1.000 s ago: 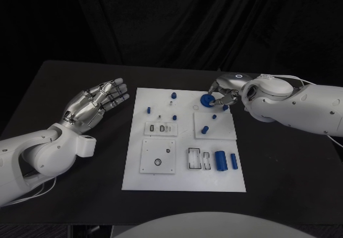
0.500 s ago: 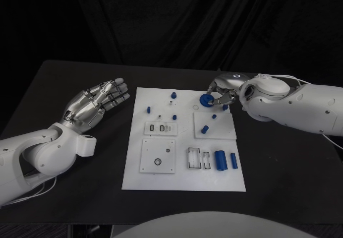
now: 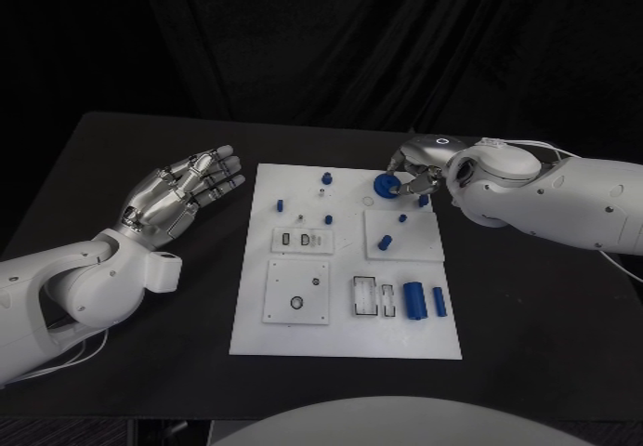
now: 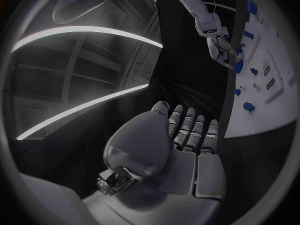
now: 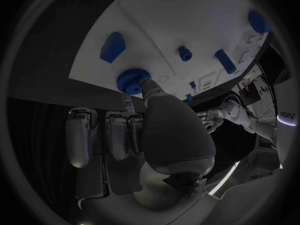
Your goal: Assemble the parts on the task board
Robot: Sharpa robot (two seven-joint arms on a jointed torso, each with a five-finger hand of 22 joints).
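The white task board (image 3: 346, 279) lies in the middle of the black table. At its far right corner my right hand (image 3: 415, 173) pinches a round blue knob (image 3: 385, 187) just above the board. In the right wrist view the ribbed blue knob (image 5: 132, 80) sits between thumb and fingertip of the right hand (image 5: 156, 120), near the board's edge (image 5: 94, 75). My left hand (image 3: 181, 195) is open, fingers spread, over the table left of the board. From the left wrist, the left hand (image 4: 181, 140) is empty, with the knob (image 4: 239, 66) far off.
Small blue pegs (image 3: 326, 177) (image 3: 279, 205) (image 3: 400, 219) stand on the far half of the board, and a blue block (image 5: 112, 47) lies close to the knob. Two blue cylinders (image 3: 414, 300) (image 3: 439, 300) lie near the board's front right, beside white slotted fixtures (image 3: 297, 293).
My right hand has edged a little to the left with the knob in its pinch. The left hand has not moved.
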